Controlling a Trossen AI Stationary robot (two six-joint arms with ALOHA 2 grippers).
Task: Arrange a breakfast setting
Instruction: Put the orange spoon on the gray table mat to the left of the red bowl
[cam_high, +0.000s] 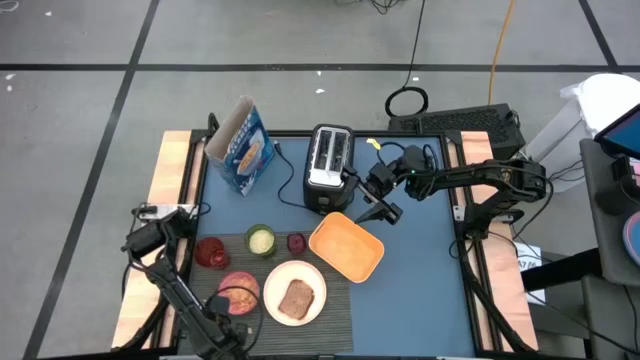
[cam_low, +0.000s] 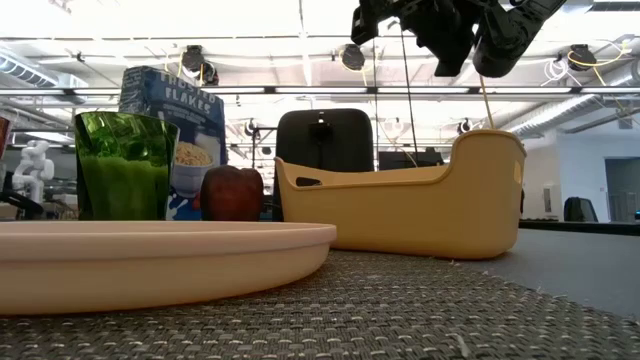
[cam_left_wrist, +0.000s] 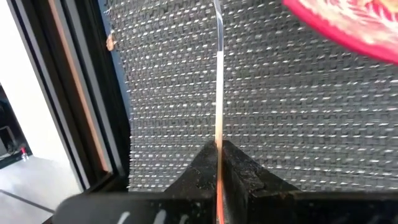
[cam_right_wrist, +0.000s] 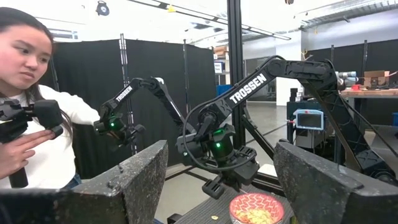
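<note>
With the left gripper (cam_left_wrist: 219, 163) jaws pinching the thin red-handled spoon (cam_left_wrist: 219, 81) edge-on over the dark ribbed placemat (cam_left_wrist: 280, 118) beside the pink bowl (cam_left_wrist: 348, 25), the spoon may slip or twist on release; the right gripper (cam_high: 385, 195), jaws spread, waits by the toaster (cam_high: 328, 165).

Your two arms (cam_high: 480, 178) are dark, jointed, cable-draped; white TROSSEN lettering (cam_right_wrist: 247, 89) and green lights mark the left one
</note>
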